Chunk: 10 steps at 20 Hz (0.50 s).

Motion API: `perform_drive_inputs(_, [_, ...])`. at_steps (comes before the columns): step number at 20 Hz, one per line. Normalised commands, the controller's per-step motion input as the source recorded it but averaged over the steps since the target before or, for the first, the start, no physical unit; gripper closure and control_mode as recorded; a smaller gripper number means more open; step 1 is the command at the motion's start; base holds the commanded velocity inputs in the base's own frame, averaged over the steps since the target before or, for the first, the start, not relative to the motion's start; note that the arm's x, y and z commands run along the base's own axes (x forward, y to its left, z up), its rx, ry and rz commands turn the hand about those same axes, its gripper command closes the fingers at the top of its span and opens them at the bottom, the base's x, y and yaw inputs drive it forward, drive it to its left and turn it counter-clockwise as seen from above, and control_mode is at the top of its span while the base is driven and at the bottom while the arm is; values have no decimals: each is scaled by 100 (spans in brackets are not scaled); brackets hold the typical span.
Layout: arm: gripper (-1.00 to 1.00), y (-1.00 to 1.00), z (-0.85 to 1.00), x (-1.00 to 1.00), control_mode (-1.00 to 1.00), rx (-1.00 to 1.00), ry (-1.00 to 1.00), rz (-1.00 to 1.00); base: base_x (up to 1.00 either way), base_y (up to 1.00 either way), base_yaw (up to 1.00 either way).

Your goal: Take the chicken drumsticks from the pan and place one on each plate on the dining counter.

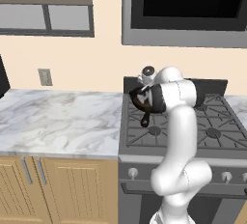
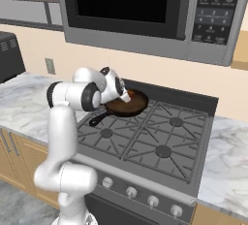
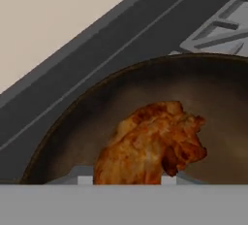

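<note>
Drumstick [image 3: 150,144] sits inside the pan [image 3: 97,117], low centre in the hand view, lumpy orange-brown, bottom end running under the lower edge right where the fingertips come up. Can't tell from these frames whether the gripper [image 2: 127,94] is clamped on the meat or just around it: the tips show as slivers only, either side of the piece at 6 o'clock. Only one piece visible in the pan here.

Pan is on the rear-left burner of the stove [image 2: 160,141], handle pointing to about 7 o'clock in the right base view. Wrist is over the pan's 9 o'clock rim, hand angled down into it.

Step, my read: grasping the first drumstick. Next move needs a confirmed pinch, then a straight lift clear of the pan wall before swinging away; no plate in sight, so the base likely has to drive to the dining counter
</note>
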Motion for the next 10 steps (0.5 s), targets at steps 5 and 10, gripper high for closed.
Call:
perform_drive_inputs(5, [100, 38, 100, -99, -100, -10, -7, -2, 0, 0, 0])
perform_drive_inputs(10, [100, 34, 100, -100, -100, -20, 17, 27, 0, 0, 0])
